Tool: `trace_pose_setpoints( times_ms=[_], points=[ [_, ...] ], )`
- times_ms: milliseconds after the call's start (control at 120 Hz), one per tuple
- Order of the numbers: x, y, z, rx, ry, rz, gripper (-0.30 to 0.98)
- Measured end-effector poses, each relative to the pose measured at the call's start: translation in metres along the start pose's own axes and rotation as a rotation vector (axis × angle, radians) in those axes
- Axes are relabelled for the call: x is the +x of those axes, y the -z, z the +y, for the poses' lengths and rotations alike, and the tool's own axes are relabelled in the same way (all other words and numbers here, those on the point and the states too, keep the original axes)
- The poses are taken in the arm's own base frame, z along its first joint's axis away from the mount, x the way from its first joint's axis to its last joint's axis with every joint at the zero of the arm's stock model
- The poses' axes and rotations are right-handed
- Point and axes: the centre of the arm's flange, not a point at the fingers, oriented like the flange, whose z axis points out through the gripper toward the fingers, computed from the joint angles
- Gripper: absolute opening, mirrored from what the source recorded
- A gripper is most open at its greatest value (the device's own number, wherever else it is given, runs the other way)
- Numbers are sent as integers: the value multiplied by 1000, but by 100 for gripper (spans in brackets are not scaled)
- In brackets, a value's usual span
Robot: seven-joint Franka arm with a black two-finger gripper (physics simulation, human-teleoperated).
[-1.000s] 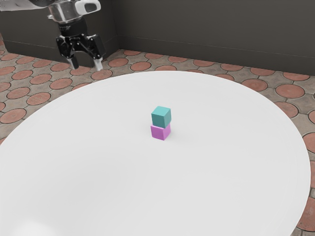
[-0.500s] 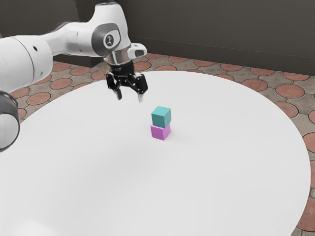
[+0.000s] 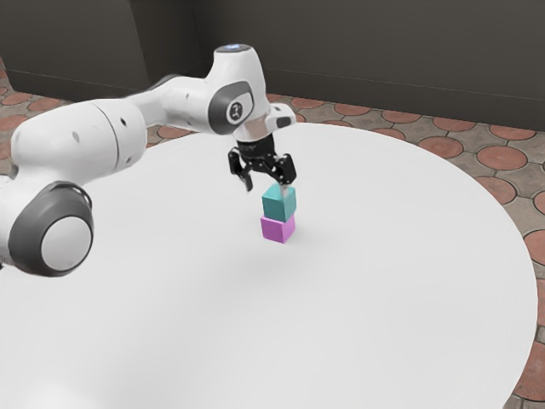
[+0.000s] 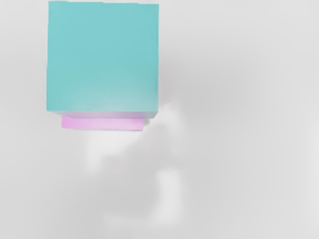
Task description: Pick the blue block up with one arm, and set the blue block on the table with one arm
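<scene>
My gripper is open just above and beside the teal-blue block, toward the exterior view's upper left of it, with nothing between its fingers. One fingertip overlaps the block's top edge in that view; whether they touch I cannot tell. The blue block rests on a pink-purple block, which sits on the round white table. From the wrist camera, the blue block appears large, and a strip of the pink block shows from beneath it.
The arm's white links stretch over the table from the exterior view's left. Beyond the table's far edge are a tiled floor and a dark wall.
The arm has swung in from the exterior view's upper left, carrying my open gripper over the table and up close to the stacked blocks. Both blocks have stayed where they were.
</scene>
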Motion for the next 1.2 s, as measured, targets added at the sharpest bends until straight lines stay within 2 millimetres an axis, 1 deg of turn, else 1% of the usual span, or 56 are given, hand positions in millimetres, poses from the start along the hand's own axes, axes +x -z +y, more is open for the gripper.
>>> trace_pose_setpoints(
  times_ms=[100,225,333,442,617,742,1000,1083,1200],
  points=[
    [16,-6,-9,-9,16,30,69],
    [34,-16,-14,-32,7,73,69],
    [42,-26,-19,-28,-1,113,69],
    [45,-32,-15,-29,-25,136,69],
    [48,-50,-22,-19,-36,145,69],
    [50,-58,-28,-16,-38,148,69],
    [51,-73,-32,-15,-45,141,69],
    [51,-81,-33,-16,-46,139,69],
    [52,-90,-33,-18,-48,140,66]
  ],
)
